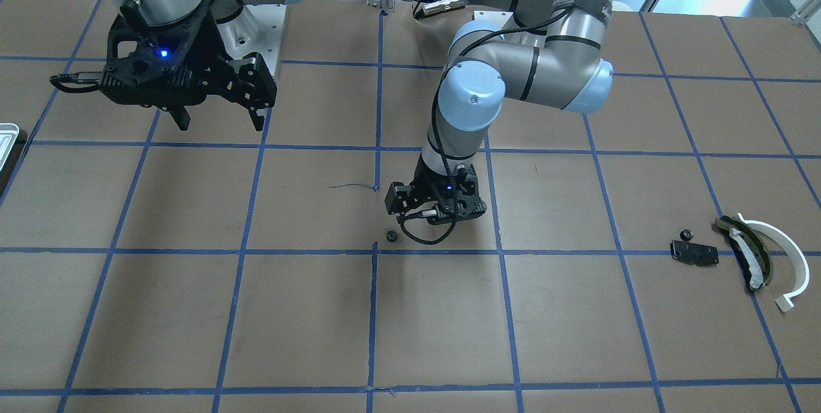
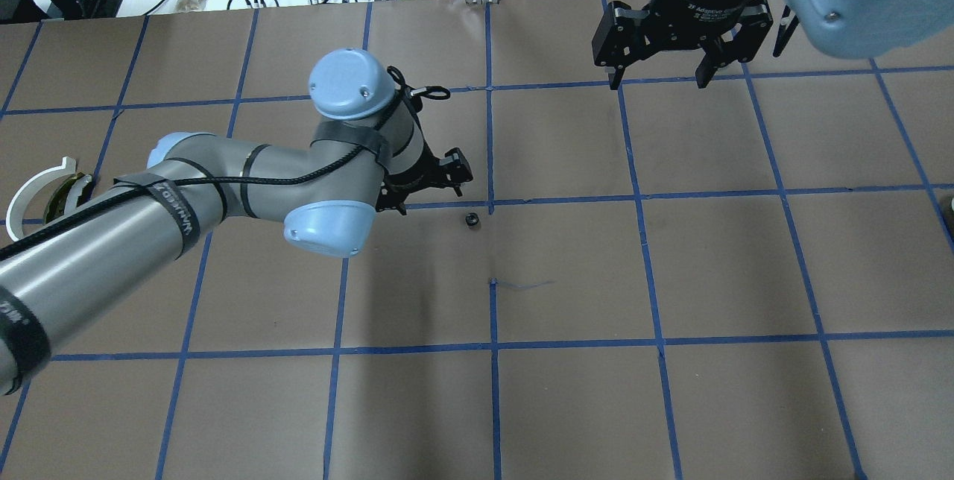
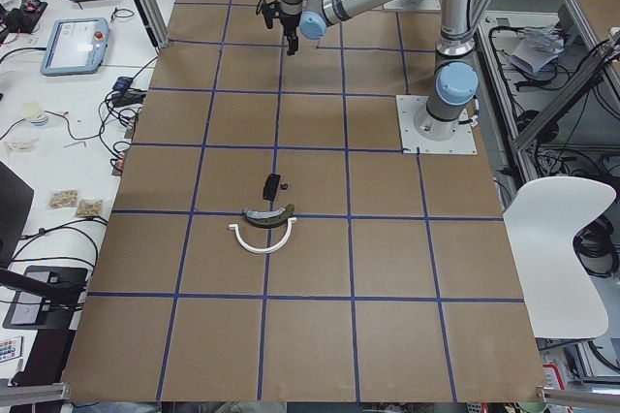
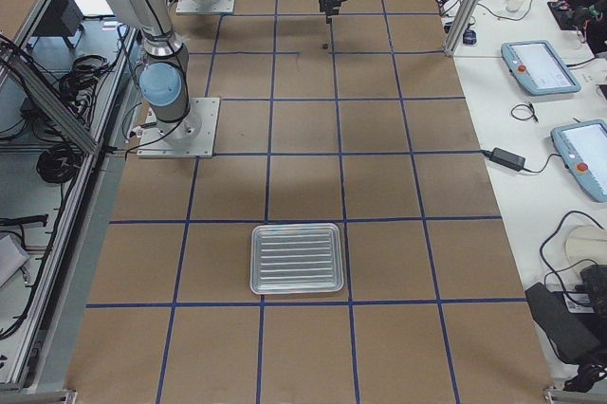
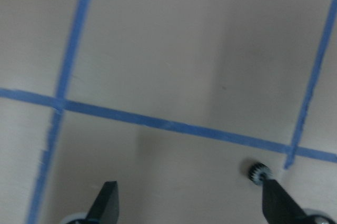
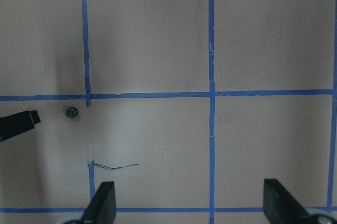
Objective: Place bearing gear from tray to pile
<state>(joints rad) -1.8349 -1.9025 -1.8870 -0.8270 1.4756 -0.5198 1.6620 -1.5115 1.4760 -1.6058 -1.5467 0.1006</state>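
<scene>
The bearing gear (image 1: pixel 391 235), small, black and toothed, lies on the brown table paper by a blue tape crossing, far from both tray and pile; it also shows in the overhead view (image 2: pixel 471 220). My left gripper (image 5: pixel 192 203) is open and empty, low over the table. In its wrist view the gear (image 5: pixel 258 172) sits just off one fingertip (image 5: pixel 274 199), not between the fingers. My right gripper (image 1: pixel 218 119) is open and empty, held high. The tray (image 4: pixel 296 258) is empty. The pile has a black plate (image 1: pixel 694 252), a white arc (image 1: pixel 786 259) and an olive piece (image 1: pixel 747 249).
A second small black gear (image 1: pixel 685 234) lies beside the black plate. The tray's corner (image 1: pixel 8 137) shows at the front picture's left edge. Blue tape lines grid the brown paper. A thin blue thread (image 1: pixel 353 186) lies near the centre.
</scene>
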